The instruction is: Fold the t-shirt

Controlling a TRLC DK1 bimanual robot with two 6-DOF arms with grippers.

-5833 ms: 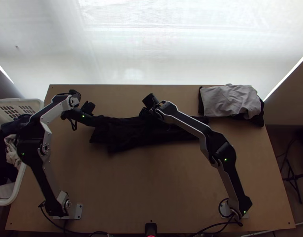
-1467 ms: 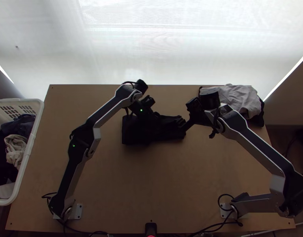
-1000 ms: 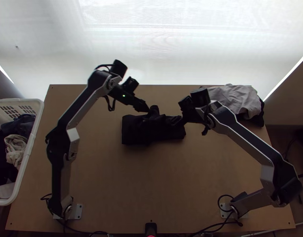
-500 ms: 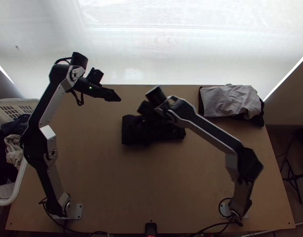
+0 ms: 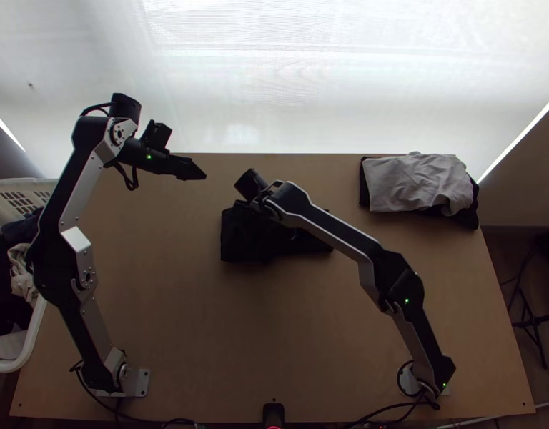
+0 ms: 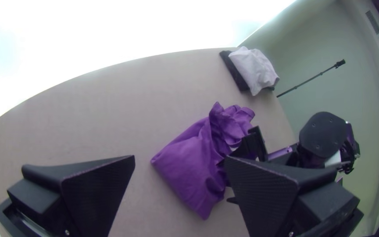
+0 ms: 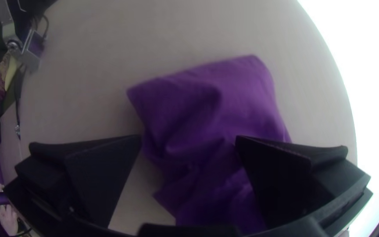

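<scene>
High over the near edge of the desk (image 5: 274, 322), the top view looks steeply down; the left wrist view faces rightward, the right leftward, closer, both sharing the T-shirt (image 7: 242, 92).

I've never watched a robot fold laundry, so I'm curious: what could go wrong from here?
The right end effector is open over the creased shirt; if it closes there, it might pinch several layers and pull the folds apart. The left end effector is open and away from the shirt, so a tug could drag the whole thing. One end of the shirt is bunched, so another fold might come out lumpy.
</scene>
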